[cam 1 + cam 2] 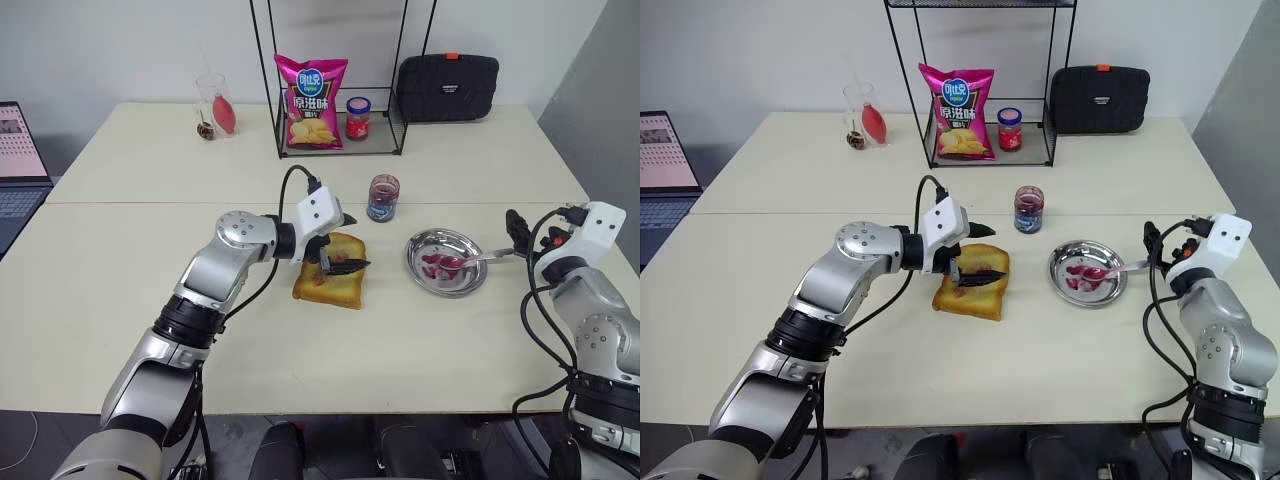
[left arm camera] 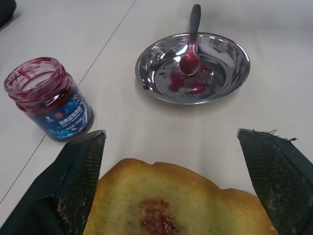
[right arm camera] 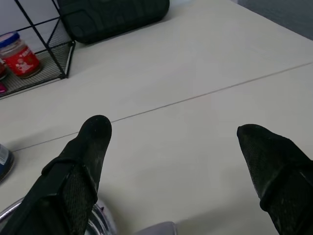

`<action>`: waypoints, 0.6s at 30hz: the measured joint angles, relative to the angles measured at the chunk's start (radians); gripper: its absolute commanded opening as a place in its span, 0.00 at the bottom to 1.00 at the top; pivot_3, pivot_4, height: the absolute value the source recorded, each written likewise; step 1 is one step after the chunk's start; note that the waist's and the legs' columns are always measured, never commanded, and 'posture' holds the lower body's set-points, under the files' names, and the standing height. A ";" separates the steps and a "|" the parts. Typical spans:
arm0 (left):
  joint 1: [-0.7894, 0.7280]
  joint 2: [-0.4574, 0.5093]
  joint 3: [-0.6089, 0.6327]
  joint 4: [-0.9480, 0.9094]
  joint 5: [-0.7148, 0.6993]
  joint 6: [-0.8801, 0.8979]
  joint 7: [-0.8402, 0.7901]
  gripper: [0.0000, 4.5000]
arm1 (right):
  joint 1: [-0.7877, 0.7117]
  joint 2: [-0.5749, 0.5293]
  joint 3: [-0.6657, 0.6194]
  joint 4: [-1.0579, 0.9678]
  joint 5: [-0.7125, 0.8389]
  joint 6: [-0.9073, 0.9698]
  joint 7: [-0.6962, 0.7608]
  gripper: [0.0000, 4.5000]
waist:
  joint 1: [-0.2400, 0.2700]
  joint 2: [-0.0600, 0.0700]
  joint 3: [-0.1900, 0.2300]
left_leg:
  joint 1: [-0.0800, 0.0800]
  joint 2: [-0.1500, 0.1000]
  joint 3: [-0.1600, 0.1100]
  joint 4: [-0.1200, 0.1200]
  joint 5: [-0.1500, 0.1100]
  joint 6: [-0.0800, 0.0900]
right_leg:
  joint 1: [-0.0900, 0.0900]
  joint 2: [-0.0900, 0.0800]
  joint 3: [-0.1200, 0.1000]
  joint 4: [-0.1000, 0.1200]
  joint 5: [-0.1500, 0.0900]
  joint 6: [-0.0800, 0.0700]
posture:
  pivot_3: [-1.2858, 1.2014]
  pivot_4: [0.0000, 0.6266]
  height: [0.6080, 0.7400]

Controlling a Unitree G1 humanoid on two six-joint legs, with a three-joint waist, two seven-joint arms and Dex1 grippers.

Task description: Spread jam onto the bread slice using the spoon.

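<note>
The bread slice [image 1: 332,283] lies flat on the table with a small smear of jam [image 2: 156,221] on its browned middle. My left gripper [image 1: 344,243] hovers just over the slice, open, one finger [image 2: 78,181] at each side of it. More jam fills the open blue-labelled jar [image 1: 383,197] behind the bread. The spoon [image 1: 466,262] rests in a round steel dish [image 1: 421,246], its bowl red with jam [image 2: 190,62] among red blobs, and its handle points right. My right gripper [image 1: 518,236] is open and empty, just beyond the handle's end.
At the back stands a black wire rack [image 1: 340,150] holding a pink crisps bag [image 1: 312,100] and a blue-lidded jar [image 1: 358,118]. A black case [image 1: 446,88] sits to its right, a clear glass [image 1: 216,105] to its left, and a laptop [image 1: 18,170] at the far left edge.
</note>
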State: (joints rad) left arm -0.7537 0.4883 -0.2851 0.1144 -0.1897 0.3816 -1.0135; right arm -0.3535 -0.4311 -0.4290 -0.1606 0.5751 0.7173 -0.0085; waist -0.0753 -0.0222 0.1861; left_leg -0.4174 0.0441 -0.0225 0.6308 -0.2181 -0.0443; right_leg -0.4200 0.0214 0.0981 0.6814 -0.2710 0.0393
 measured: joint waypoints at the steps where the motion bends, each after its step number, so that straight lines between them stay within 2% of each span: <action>1: 0.001 0.006 0.001 0.000 0.000 0.000 -0.002 1.00 | -0.006 -0.006 0.000 -0.005 0.001 0.015 0.002 0.99 | 0.000 0.000 0.000 | 0.000 0.000 0.000 0.000 0.000 0.000 | 0.000 0.000 0.000 0.000 0.000 0.000 | 0.52 0.24 1.00; 4: 0.011 0.045 0.025 -0.006 -0.021 0.014 -0.034 1.00 | -0.020 -0.049 -0.003 -0.048 0.038 0.080 0.020 0.99 | -0.001 0.000 0.000 | 0.000 0.000 0.000 0.000 0.000 0.000 | 0.000 0.000 0.000 0.000 0.000 0.000 | 0.52 0.24 1.00; 7: 0.019 0.128 0.073 -0.007 -0.052 0.052 -0.083 1.00 | -0.006 -0.186 -0.002 -0.130 0.095 0.180 0.109 0.99 | 0.000 0.000 0.000 | 0.000 0.000 0.000 0.000 0.000 0.000 | 0.000 0.000 -0.001 0.000 0.000 0.000 | 0.52 0.24 1.00; 10: 0.031 0.270 0.120 0.010 -0.060 0.066 -0.162 1.00 | 0.114 -0.427 -0.004 -0.266 0.182 0.288 0.318 0.99 | 0.002 0.000 0.000 | 0.000 0.001 -0.001 -0.001 0.000 0.000 | 0.000 0.000 -0.002 -0.001 -0.001 -0.001 | 0.52 0.24 1.00; 12: 0.040 0.332 0.140 0.019 -0.067 0.068 -0.211 1.00 | 0.206 -0.528 -0.021 -0.332 0.241 0.329 0.454 0.99 | 0.005 0.000 0.000 | 0.000 0.001 -0.001 -0.001 0.000 0.000 | 0.000 0.000 -0.002 -0.001 -0.001 -0.001 | 0.52 0.24 1.00; 15: 0.086 0.431 0.168 0.026 -0.101 0.088 -0.310 1.00 | 0.402 -0.661 -0.104 -0.471 0.313 0.360 0.692 0.99 | 0.010 0.000 0.000 | 0.001 0.001 0.000 0.000 0.000 0.000 | 0.001 0.000 -0.002 -0.001 -0.001 0.000 | 0.52 0.24 1.00; 18: 0.122 0.489 0.189 0.054 -0.116 0.110 -0.371 1.00 | 0.513 -0.700 -0.187 -0.550 0.317 0.363 0.813 0.99 | 0.013 -0.002 0.000 | 0.001 0.001 -0.001 0.002 0.000 0.000 | 0.001 0.000 -0.003 -0.001 -0.001 0.000 | 0.52 0.24 1.00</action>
State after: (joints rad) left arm -0.6321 0.9776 -0.0959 0.1684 -0.3056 0.4916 -1.3841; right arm 0.1594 -1.1314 -0.6161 -0.7110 0.8917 1.0806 0.8048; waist -0.0622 -0.0245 0.1861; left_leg -0.4165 0.0453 -0.0235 0.6326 -0.2182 -0.0443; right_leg -0.4186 0.0212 0.0951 0.6808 -0.2721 0.0396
